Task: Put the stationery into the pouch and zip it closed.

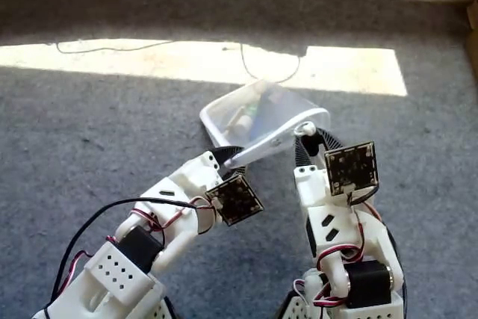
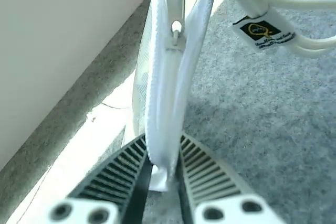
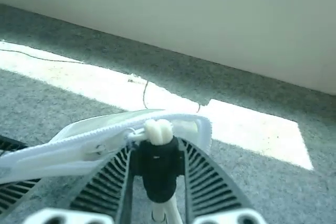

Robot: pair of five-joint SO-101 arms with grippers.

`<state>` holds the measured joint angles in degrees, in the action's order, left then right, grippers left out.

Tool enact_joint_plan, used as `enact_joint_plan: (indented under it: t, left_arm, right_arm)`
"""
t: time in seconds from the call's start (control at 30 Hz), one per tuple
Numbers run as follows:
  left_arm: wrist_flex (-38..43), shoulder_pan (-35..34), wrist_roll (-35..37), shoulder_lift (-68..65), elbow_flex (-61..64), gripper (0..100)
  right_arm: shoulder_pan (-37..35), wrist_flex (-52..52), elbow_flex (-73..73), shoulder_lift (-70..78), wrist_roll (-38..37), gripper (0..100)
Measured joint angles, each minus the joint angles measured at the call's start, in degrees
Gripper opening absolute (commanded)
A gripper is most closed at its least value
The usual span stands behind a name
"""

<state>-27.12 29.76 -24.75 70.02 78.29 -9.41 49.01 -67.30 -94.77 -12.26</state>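
A translucent white pouch is held off the grey carpet between both arms. Stationery shows through its wall, pale with a touch of green. My left gripper is shut on the end of the pouch's zipper edge, pinching the fabric between its ribbed fingers. The zipper slider sits far along that edge, by the other arm. My right gripper is shut on the black stopper on the pouch's white cord; in the high view it sits at the pouch's right end.
Grey carpet covers the floor, with a bright sunlit strip behind the pouch. A thin cable lies across that strip. A pale wall bounds the far side. A printed tag hangs near the slider.
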Motion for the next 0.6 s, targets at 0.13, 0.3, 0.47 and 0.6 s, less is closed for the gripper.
enact_joint_plan:
  t: [0.13,0.3,0.47,0.6]
  left_arm:
    - [0.0,-0.7,0.0,0.3,-0.1,0]
    - [-2.5,-1.4,0.4,5.1,0.0,0]
    - [-6.2,-1.4,0.5,13.5,2.4,0]
    - [-7.9,-1.6,0.5,19.2,4.4,0]
  right_arm:
    - [0.0,0.0,0.0,0.0,0.0,0.8]
    - [2.5,-0.6,0.0,0.0,0.0,0.8]
    - [3.8,-1.5,0.0,0.0,0.0,0.8]
    - [3.8,-1.5,0.0,-0.1,0.0,0.8]
